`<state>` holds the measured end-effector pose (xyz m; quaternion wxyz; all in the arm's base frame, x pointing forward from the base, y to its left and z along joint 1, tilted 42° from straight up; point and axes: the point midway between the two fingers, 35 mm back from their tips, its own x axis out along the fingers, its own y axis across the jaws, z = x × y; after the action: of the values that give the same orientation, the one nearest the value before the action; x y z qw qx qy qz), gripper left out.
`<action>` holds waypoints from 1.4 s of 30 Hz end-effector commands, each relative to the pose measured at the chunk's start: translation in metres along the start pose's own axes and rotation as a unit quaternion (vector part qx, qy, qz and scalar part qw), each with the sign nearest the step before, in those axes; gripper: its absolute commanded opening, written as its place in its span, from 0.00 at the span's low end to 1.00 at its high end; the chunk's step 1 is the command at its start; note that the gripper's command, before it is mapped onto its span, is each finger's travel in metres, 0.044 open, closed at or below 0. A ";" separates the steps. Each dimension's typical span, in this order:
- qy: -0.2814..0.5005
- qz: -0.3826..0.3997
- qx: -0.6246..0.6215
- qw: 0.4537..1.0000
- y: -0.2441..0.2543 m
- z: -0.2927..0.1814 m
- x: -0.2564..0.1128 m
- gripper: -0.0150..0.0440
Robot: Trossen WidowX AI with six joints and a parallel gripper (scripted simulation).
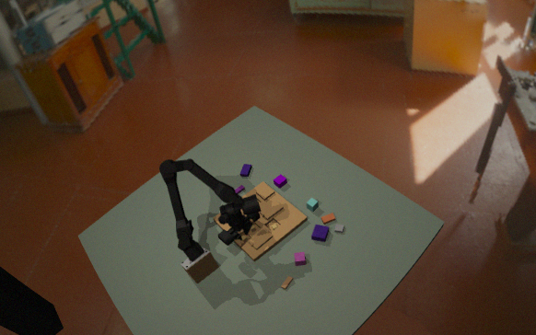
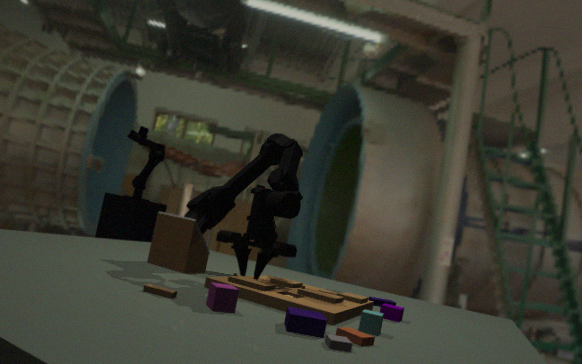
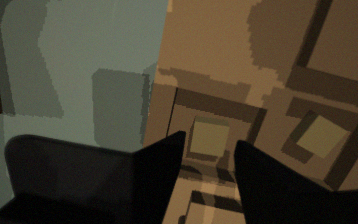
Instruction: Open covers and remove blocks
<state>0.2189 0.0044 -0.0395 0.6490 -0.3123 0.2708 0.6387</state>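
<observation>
The tan puzzle board point(image 1: 296, 217) point(image 2: 345, 314) point(image 3: 210, 45) lies on the table. Raised flat covers point(image 1: 265, 191) point(image 2: 320, 295) point(image 3: 340, 42) stand on it. In the wrist view, a yellowish block point(image 3: 210, 139) sits in an uncovered square well near the board's edge. A second yellowish block point(image 3: 322, 136), turned at an angle, sits in another open well to its right. My gripper point(image 2: 250, 276) point(image 3: 210, 143) is partly open and points down just above the board. Its fingertips straddle the first block's well in the wrist view, with nothing held. The top view hides the fingertips behind the arm.
Loose pieces lie around the board: a magenta cube point(image 1: 299, 259) point(image 2: 222, 297), dark purple blocks point(image 1: 320, 233) point(image 2: 305, 321), a teal cube point(image 1: 312, 204) point(image 2: 371, 322), an orange bar point(image 1: 328, 218) point(image 2: 355, 336), a grey piece point(image 1: 339, 228) point(image 2: 338, 342) and a brown bar point(image 1: 286, 283) point(image 2: 160, 291).
</observation>
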 end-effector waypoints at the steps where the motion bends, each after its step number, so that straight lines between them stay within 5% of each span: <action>1: -0.003 -0.001 0.002 1.000 0.000 0.001 0.003 0.50; 10: -0.003 -0.001 0.002 1.000 0.000 0.001 0.010 0.50; 20: 0.000 0.000 0.000 1.000 0.000 0.000 0.008 0.39; 42: 0.000 -0.001 0.001 1.000 -0.001 -0.001 -0.015 0.39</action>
<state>0.2193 -0.0024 -0.0318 0.6521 -0.3084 0.2703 0.6376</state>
